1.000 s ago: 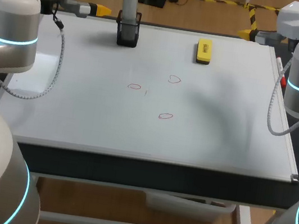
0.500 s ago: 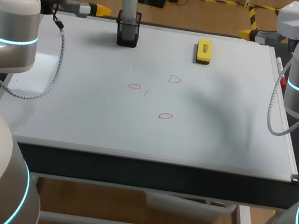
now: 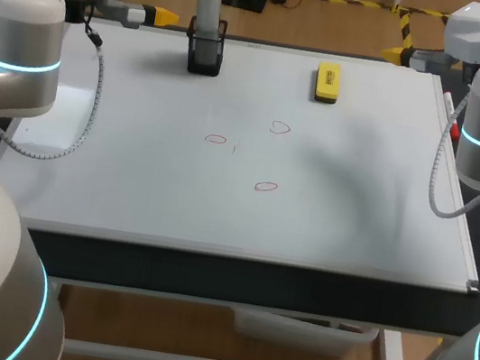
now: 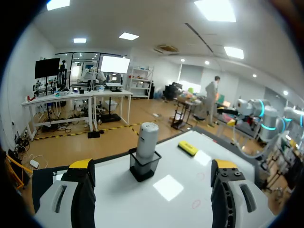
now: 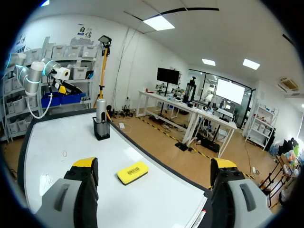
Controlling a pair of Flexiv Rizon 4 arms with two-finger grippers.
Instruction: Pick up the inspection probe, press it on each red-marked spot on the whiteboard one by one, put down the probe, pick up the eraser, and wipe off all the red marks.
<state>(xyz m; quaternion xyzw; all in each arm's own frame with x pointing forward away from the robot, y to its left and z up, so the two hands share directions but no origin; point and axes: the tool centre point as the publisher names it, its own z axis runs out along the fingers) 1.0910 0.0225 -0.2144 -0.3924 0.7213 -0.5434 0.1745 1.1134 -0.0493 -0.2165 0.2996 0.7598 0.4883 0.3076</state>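
Nearest, the whiteboard [image 3: 127, 199] carries three small red marks [image 3: 265, 186]: one closest, two beyond it, and a faint speck between those two that is too small to read. At the far edge the inspection probe [image 3: 208, 1] stands upright in a black holder [image 3: 205, 51], its lower end hidden inside. The yellow eraser [image 3: 328, 81] lies well apart from it. At the far corners the left gripper [image 4: 152, 164] and right gripper [image 5: 154, 163] hang spread wide, holding nothing; the head view shows one tip of each.
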